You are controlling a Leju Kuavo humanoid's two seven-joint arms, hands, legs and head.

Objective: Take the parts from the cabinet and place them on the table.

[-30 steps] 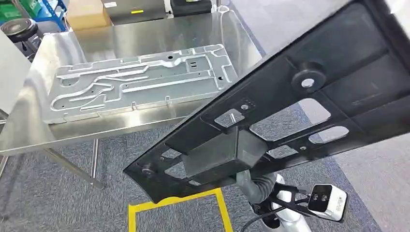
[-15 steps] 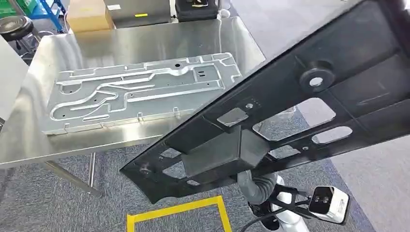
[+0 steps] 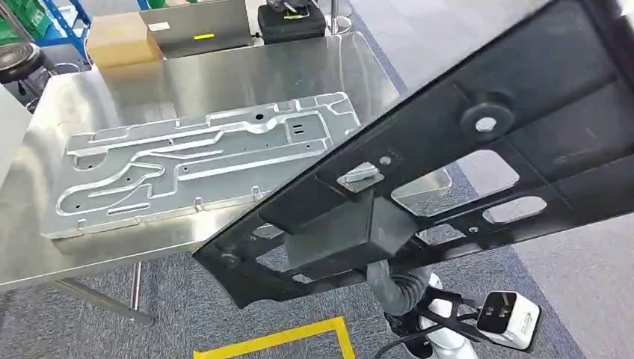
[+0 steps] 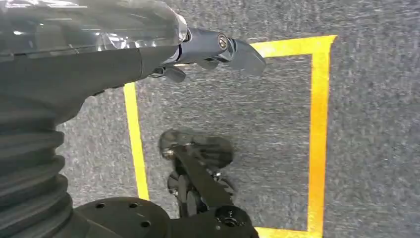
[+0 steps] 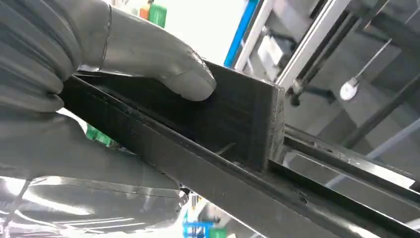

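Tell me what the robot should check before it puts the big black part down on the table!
1. Right hand holds the black part: ok, thumb pressed on its block.
2. Part over the table: not ok, mostly over the floor.
3. Free space on the table: cannot tell; the silver plate covers much of it.
4. Part level: not ok, tilted.
5. Left hand free: ok, holds nothing, hanging over the floor.
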